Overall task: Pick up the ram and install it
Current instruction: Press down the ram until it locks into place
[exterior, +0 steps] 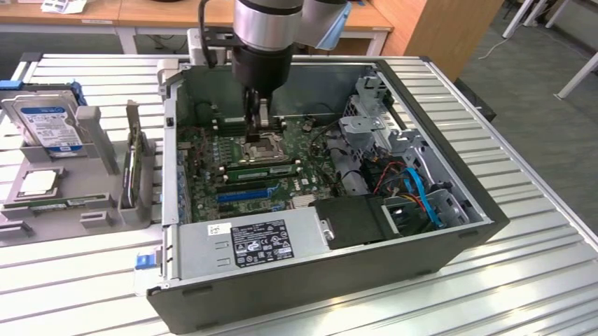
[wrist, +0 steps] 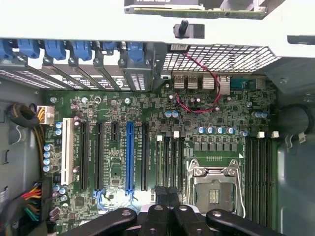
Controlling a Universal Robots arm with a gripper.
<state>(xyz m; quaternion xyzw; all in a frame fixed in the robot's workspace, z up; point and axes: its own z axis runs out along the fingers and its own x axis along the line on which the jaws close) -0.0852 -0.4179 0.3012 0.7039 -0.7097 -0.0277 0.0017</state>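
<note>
In the exterior view, an open dark grey desktop computer case (exterior: 374, 266) lies on its side on a ribbed silver metal table (exterior: 523, 280), its green motherboard (exterior: 245, 164) exposed. The silver-and-black robot arm (exterior: 266, 31) reaches down into the case, and its black gripper (exterior: 258, 119) hangs above the metal processor socket (exterior: 265, 148), fingers pressed together with nothing visibly between them. Toward the table's left edge stands a grey parts rack (exterior: 66, 182); the ram (exterior: 136, 168), a thin green circuit-board stick, stands on edge in it, in a low holder at the near side. A silver hard drive with a blue-white label (exterior: 42, 122) stands at the rack's far end. In the wrist view, the black fingers (wrist: 168, 209), cut off by the frame edge, meet over the motherboard (wrist: 147, 118) beside the socket (wrist: 212, 184).
</note>
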